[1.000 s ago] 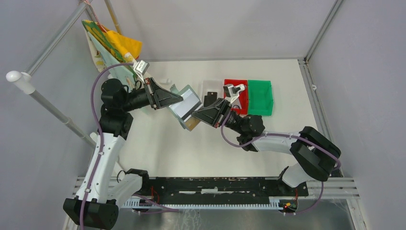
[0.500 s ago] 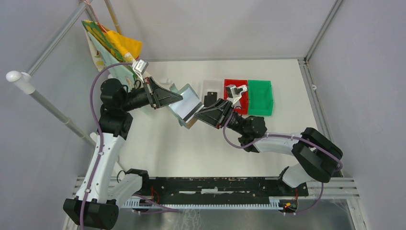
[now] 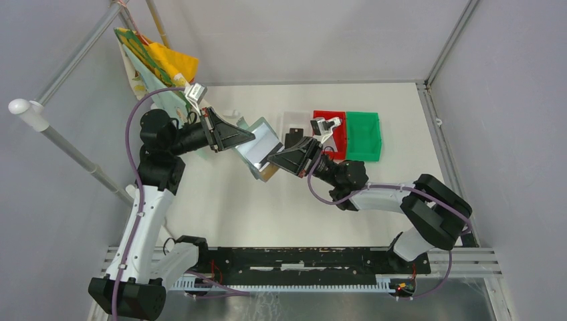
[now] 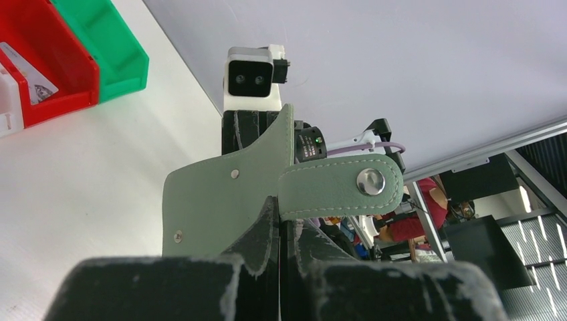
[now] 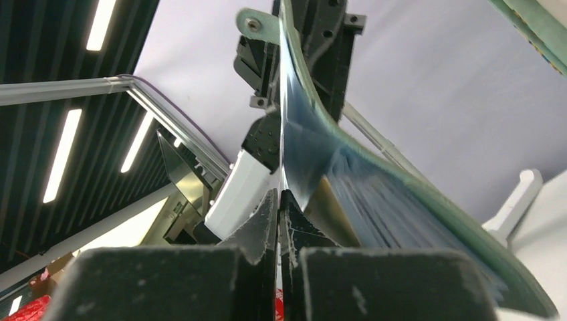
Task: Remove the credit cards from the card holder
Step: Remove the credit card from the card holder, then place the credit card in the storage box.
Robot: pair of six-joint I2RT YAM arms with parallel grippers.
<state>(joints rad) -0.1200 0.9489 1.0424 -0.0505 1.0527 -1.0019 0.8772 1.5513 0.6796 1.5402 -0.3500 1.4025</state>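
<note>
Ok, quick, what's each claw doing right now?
Left claw: closed on the flap of the card holder.
Right claw: closed, apparently pinching the edge of the silvery card inside it.

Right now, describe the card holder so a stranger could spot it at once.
On the white table, find the red bin and green bin toward the back. Left of them, the card holder is clamped in the left end effector, with the right end effector shut at its other edge. Unlike the rigid bins, it is a thin grey-green flap with a snap tab.
</note>
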